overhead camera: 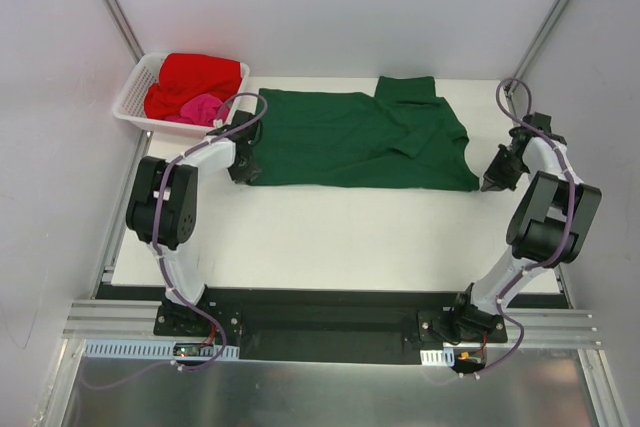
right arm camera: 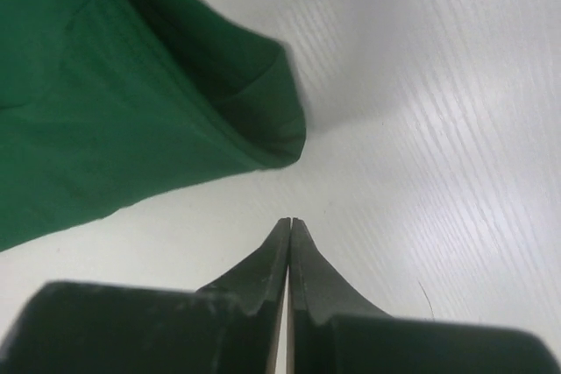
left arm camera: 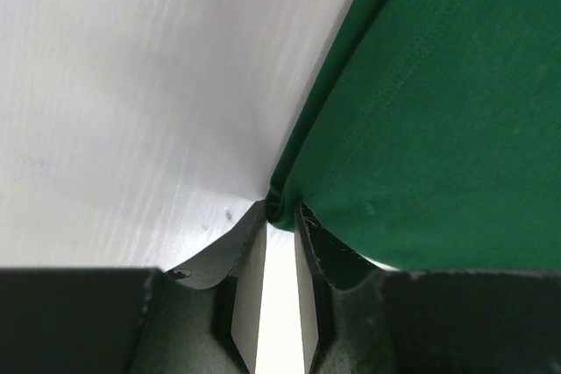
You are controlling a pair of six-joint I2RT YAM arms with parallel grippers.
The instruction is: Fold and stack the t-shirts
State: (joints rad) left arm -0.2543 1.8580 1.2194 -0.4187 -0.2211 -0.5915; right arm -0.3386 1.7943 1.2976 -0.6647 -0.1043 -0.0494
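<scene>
The green shirt (overhead camera: 350, 137) lies spread across the far half of the table (overhead camera: 330, 237), long side running left to right, with some wrinkles near its right end and a sleeve sticking out at the far edge. The red shirt (overhead camera: 195, 79) sits bunched in the basket (overhead camera: 133, 99) at the far left corner, just beside the green shirt's left end. The pink shirt (overhead camera: 200, 109) lies crumpled in the same basket, against the near side of the red one.

The left gripper (overhead camera: 243, 165) is at the green shirt's near left corner. In the left wrist view its tips (left arm camera: 282, 212) are part open at the hem of the cloth (left arm camera: 438, 129), with the table bare to the left.

The right gripper (overhead camera: 492, 183) is low over the table just off the shirt's near right corner. In the right wrist view its fingers (right arm camera: 290, 223) are pressed together with nothing between them, and the rounded cloth corner (right arm camera: 263, 129) lies near the tips but apart from them
</scene>
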